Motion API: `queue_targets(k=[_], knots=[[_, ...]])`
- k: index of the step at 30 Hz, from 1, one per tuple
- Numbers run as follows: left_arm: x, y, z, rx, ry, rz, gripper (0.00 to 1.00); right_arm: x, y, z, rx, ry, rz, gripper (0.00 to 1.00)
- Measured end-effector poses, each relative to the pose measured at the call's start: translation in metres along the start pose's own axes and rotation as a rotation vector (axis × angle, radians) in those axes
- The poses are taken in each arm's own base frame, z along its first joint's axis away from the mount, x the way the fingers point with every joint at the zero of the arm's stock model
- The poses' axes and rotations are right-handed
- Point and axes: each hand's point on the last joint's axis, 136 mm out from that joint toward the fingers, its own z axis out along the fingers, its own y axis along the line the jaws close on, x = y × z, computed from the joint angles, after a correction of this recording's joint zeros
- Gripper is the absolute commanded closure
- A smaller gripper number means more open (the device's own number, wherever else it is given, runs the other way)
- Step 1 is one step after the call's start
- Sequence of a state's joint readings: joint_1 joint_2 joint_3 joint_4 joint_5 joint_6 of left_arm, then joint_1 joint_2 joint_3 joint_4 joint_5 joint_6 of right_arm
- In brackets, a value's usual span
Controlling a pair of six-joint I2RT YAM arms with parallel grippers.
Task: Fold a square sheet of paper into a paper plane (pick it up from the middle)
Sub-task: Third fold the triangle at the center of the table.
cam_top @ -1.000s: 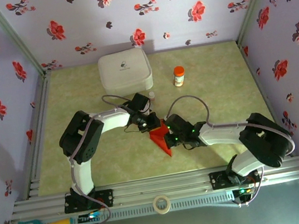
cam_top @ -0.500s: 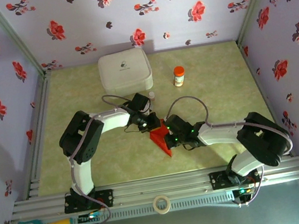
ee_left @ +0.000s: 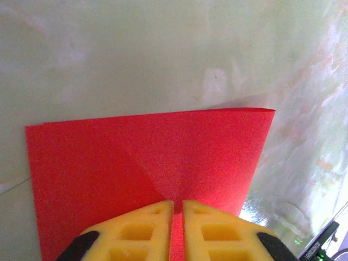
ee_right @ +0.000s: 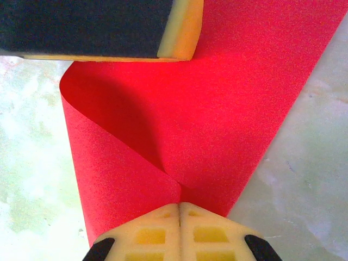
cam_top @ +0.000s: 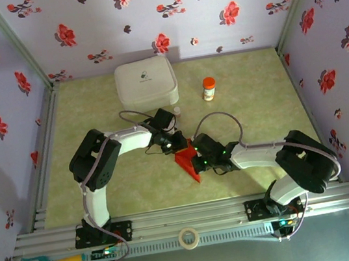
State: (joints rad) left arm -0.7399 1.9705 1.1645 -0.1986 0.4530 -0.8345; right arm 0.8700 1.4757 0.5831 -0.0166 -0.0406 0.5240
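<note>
Left hand [ee_left: 178,205] rests on the square sheet of paper [ee_right: 234,92] while right hand pinches it, curling it over toward the near edge of the table [ee_left: 136,54], probably to set a crease.

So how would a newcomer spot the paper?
Look at the green table's near middle, where the left arm and right arm meet. The square sheet of paper is the bright red piece there, unlike the white case and orange-capped bottle farther back.
</note>
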Motion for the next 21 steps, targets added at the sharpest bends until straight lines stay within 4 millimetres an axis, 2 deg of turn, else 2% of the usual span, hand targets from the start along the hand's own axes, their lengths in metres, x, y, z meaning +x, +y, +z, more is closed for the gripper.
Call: queue_targets(k=[4,7,11,15,19,21], knots=[[-0.003,-0.002,-0.003,-0.016,-0.003,0.0,0.8,-0.002,0.001,0.001,-0.004,-0.006,0.0,1.0],[-0.009,-0.006,-0.009,-0.037,-0.017,0.011,0.72,-0.003,0.002,0.003,-0.009,-0.013,0.0,1.0],[-0.019,-0.014,-0.027,-0.059,-0.073,0.029,0.69,-0.006,0.004,0.005,-0.021,-0.023,0.003,1.0],[-0.024,-0.027,-0.058,-0.045,-0.15,0.046,0.79,-0.008,0.005,0.006,-0.03,-0.026,0.006,1.0],[-0.011,-0.034,-0.092,0.013,-0.218,0.045,0.93,-0.012,0.006,0.007,-0.035,-0.023,0.011,1.0],[0.0,-0.032,-0.102,0.053,-0.239,0.03,0.99,-0.013,0.006,0.008,-0.036,-0.022,0.014,1.0]])
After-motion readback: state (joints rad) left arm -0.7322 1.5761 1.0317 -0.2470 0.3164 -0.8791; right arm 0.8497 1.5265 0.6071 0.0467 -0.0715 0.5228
